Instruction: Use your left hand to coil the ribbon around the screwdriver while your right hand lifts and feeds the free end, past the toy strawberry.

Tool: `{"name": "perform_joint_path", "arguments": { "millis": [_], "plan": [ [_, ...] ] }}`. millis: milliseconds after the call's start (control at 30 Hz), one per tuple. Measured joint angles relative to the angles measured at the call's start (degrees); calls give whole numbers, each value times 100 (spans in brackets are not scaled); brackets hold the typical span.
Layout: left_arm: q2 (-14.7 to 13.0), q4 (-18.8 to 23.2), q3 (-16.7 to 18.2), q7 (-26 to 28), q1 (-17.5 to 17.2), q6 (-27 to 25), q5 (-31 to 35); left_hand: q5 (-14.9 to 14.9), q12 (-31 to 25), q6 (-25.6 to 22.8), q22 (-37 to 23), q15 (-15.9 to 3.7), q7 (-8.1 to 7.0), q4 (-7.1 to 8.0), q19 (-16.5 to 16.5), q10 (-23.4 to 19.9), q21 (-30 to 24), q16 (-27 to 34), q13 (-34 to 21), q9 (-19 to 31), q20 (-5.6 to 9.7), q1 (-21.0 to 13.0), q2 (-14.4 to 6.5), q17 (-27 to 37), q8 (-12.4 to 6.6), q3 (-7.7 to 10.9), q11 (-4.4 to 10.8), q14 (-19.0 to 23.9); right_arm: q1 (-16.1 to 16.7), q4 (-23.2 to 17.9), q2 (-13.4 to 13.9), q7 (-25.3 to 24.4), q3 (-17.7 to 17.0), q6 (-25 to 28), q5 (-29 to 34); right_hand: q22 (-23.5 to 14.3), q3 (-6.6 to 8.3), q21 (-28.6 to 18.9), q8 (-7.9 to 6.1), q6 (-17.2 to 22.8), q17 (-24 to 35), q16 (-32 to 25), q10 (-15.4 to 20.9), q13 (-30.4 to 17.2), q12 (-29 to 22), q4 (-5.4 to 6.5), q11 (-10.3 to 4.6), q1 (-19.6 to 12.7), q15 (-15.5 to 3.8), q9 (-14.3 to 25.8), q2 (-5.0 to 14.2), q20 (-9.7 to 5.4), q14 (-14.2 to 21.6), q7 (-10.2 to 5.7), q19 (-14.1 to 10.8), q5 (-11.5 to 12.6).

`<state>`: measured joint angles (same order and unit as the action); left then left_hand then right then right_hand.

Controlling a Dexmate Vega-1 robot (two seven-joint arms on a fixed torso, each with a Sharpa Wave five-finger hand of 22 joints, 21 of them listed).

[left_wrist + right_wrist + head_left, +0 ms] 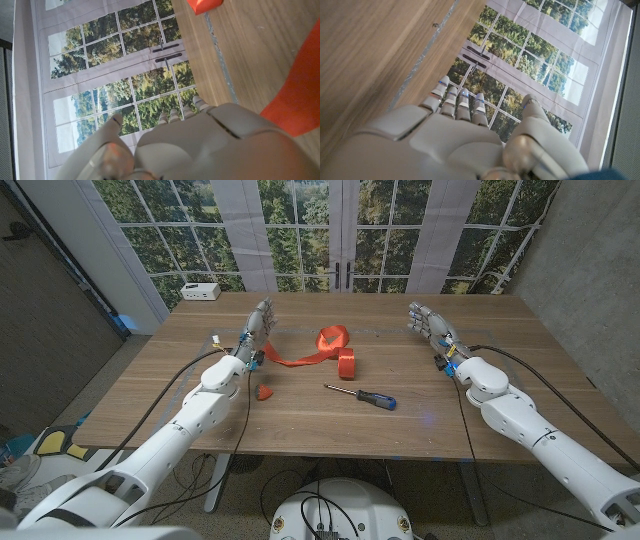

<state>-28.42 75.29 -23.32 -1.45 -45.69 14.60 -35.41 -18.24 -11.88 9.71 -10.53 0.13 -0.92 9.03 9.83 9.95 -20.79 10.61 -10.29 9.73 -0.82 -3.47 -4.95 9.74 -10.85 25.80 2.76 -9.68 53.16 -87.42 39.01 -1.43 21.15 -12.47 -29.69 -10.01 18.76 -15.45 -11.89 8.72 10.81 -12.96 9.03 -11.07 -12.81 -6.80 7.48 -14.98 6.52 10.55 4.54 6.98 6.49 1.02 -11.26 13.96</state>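
Your workspace is the wooden table (520,370), with a backdrop of printed windows and trees (300,225) hanging behind its far edge. Your two arms reach in from the near corners, the left arm (190,425) trailing a black cable over the near left part of the table and the right arm (540,425) doing the same on the other side.

Your left hand (257,330) stands raised over the far left part of the table, fingers (265,308) straight and a little apart, holding nothing. Your right hand (432,328) mirrors it on the far right, fingers spread and holding nothing (both wrist views show the same from behind, fingertips pointing toward the window print).

The orange ribbon (325,345) lies loose near the table's middle: a looped bundle at the far end, a flat strip running from it toward your left hand, and a roll of it standing nearer the front. In the left wrist view the ribbon (300,95) shows as a broad orange band just beside the hand.

The screwdriver (362,395) lies flat in front of the ribbon, apart from it, its blue and black handle pointing toward your right side. The toy strawberry (263,391) sits by your left forearm, left of the screwdriver and well apart from it.

A small white box (201,291) rests at the far left corner.
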Motion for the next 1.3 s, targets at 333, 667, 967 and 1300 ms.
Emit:
{"name": "perform_joint_path", "arguments": {
  "millis": [333,667,967,1300],
  "plan": [
    [65,1,-104,1,113,-112,62,0,0,0,0,30,0,-24,0,-17,0,0,0,0,0,-12,-12,0,0,24,-26,-31,261,-670,503,-190,-67,359,342,-28,47,0,0,40,0,0,62,0,0,-47,1,-96,-36,0,38,0,39,-41,0,-23],
    [101,1,-181,-12,193,-190,116,0,1,0,1,47,0,-24,0,-1,0,0,1,-1,-63,-12,-12,0,0,24,-42,-14,506,-1281,942,-358,-151,773,662,-28,51,22,0,72,-1,0,122,-28,0,-91,0,-165,-49,-1,45,31,109,-72,-32,-66],
    [122,64,-258,-29,250,-227,185,0,1,2,1,61,-2,-44,-1,20,0,0,2,-1,-106,-17,-18,-1,0,3,-62,0,779,-1864,1318,-550,-249,1169,984,-27,75,22,0,71,-1,0,186,-27,0,-115,-18,-209,-49,-1,45,30,109,-72,-32,-66],
    [157,128,-321,-27,282,-234,263,1,1,-2,7,123,-125,-112,0,-12,0,0,2,-1,-144,-57,-57,-1,0,-18,-94,-21,1031,-2344,1610,-690,-338,1511,1236,-27,98,22,0,133,-2,0,234,-27,-34,-138,-31,-262,-58,-1,53,29,161,-72,-33,-106]
  ]
}}
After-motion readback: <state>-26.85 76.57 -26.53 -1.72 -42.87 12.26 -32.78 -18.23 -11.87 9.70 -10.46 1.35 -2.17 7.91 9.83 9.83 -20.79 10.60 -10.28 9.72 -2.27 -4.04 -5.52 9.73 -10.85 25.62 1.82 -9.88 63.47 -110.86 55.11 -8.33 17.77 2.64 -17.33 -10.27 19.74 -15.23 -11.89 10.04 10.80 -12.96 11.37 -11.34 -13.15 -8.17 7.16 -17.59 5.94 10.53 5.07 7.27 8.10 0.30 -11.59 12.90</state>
